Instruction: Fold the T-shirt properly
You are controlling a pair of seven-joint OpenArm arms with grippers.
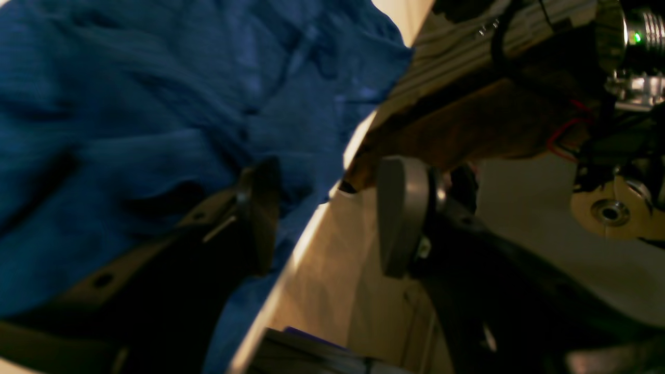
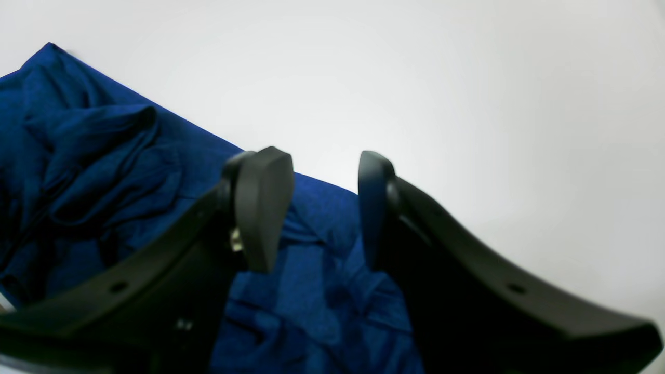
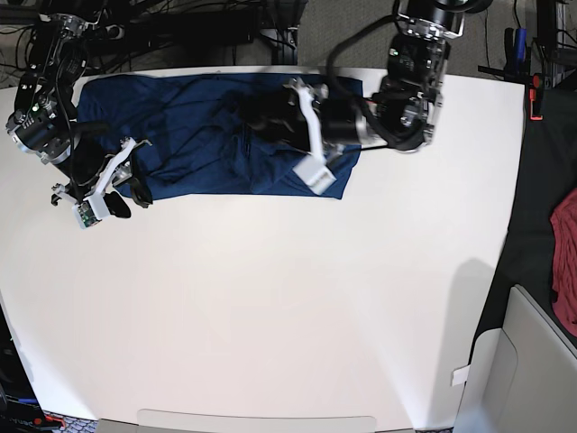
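Observation:
The blue T-shirt (image 3: 198,135) lies crumpled and spread along the far edge of the white table (image 3: 288,298). My left gripper (image 3: 248,115) hovers over the shirt's right end. In the left wrist view it (image 1: 330,218) is open, one finger over the shirt (image 1: 130,119) and the other past the shirt's edge. My right gripper (image 3: 129,198) sits at the shirt's near left corner. In the right wrist view it (image 2: 317,213) is open above wrinkled fabric (image 2: 104,171), with nothing pinched between its fingers.
A red cloth (image 3: 566,244) hangs off the right side, beyond the table. A grey box (image 3: 532,361) stands at the lower right. Cables and stands (image 3: 207,27) crowd the area behind the table's far edge.

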